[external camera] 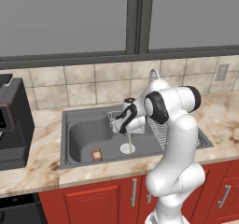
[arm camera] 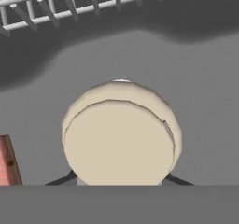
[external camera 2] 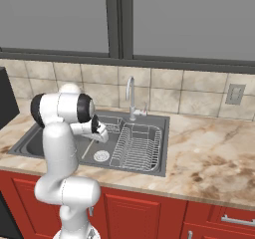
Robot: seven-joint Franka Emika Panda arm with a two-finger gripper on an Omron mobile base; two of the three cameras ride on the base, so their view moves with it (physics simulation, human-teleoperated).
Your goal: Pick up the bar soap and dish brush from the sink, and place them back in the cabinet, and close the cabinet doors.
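Note:
The dish brush (external camera: 127, 140) is a thin pale stick that stands almost upright over the floor of the dark grey sink (external camera: 74, 125). Its top end is in my gripper (external camera: 125, 129), which is shut on it just above the basin. The right base view shows the dish brush (external camera 2: 87, 149) slanting down from the gripper (external camera 2: 97, 133). Seen end-on in the hand view, the brush (arm camera: 119, 134) is a big beige disc with dark finger slivers on both sides. The bar soap (external camera: 96, 155), a small orange-brown block, lies near the sink's front left. The soap (arm camera: 7, 160) sits at the hand view's left edge. The cabinet and its doors are below the counter.
A round white drain (external camera: 127, 148) lies right under the brush. A wire rack (external camera 2: 137, 146) fills the sink's right half, and the silver faucet (external camera 2: 130, 98) rises behind it. A black appliance (external camera: 11, 125) stands on the marble counter at left. Low red counter doors (external camera: 93, 199) run below.

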